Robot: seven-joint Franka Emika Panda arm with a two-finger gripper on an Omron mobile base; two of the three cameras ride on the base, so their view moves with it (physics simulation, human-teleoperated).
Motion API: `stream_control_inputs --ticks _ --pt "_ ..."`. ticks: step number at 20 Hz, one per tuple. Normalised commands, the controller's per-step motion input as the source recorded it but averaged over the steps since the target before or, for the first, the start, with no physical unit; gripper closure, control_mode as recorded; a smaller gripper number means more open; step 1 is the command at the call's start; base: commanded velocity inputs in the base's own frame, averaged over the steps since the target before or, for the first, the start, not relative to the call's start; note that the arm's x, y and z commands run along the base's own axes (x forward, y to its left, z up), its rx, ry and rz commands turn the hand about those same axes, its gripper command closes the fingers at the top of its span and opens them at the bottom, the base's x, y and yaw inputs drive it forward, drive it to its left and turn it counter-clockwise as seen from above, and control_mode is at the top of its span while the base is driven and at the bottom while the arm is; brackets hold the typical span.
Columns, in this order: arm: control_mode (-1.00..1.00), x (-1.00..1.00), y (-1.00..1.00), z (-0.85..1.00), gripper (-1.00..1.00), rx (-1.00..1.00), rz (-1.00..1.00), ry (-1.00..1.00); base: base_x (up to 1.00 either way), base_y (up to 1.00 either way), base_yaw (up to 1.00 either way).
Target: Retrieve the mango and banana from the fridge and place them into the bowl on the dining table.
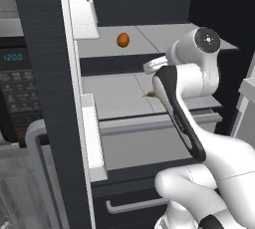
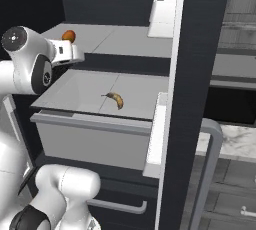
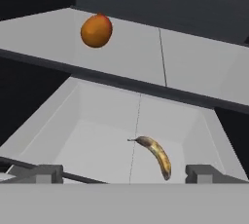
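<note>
My pincer (image 3: 124, 173) gapes wide and empty; the banana (image 3: 156, 156) lies just ahead, running away from me, the mango (image 3: 96, 30) higher, farther left.

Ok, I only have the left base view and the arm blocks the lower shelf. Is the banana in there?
Observer: Yes. The banana lies flat near the middle of the lower tray, on its own.
Operator: Has the gripper got anything?
Observer: No. In the hand view the gripper is open and empty, fingertips wide apart, and the banana lies ahead between them, untouched.
</note>
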Motion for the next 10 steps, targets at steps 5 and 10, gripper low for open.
stream_control_inputs --ticks 5,10 --pt "-1.0 0.02 0.01 0.06 -1.0 0.17 0.0 0.0 0.0 0.0 0.0" --pt "-1.0 0.05 0.0 0.0 -1.0 0.25 0.0 0.0 0.0 0.0 0.0"
